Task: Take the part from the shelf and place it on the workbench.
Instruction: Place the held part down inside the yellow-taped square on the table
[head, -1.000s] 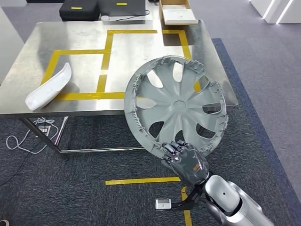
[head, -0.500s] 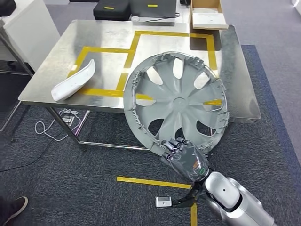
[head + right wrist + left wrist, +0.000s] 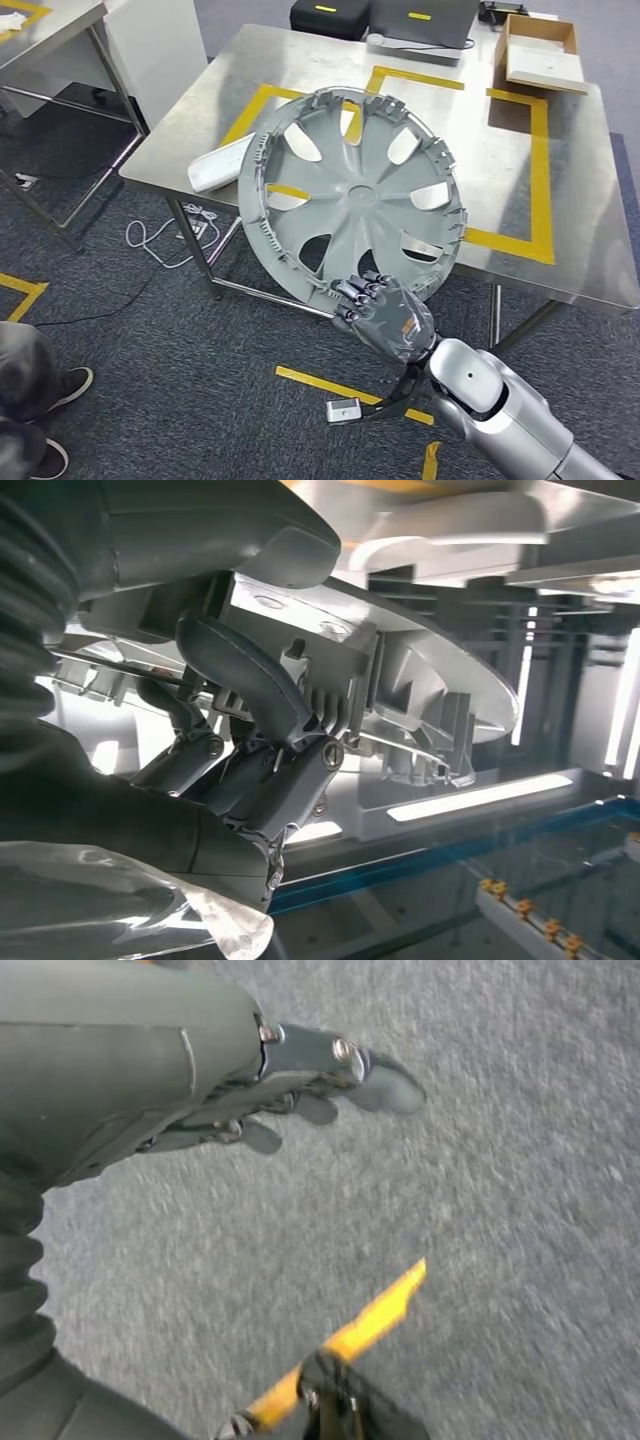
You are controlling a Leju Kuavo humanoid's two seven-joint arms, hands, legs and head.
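Camera view swung leftward; steel worktop (image 3: 528, 200) now sits farther right. Right robot hand (image 3: 385, 318) clamps the lower rim of the grey plastic spoked wheel cover (image 3: 351, 195), held over the worktop's near edge. Left robot hand (image 3: 302, 1090) hangs empty, fingers apart. Advice: carry it farther over the surface, lower it flat, then release.

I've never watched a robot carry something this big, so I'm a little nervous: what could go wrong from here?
Just guesses from the pictures. The right hand holds the big grey wheel cover by one spot on its lower rim only, so it might tip or slip. A white curved part already lies near the steel workbench's edge, partly behind the cover; setting the cover down carelessly could knock it off. The left hand hangs over the carpet, not helping.
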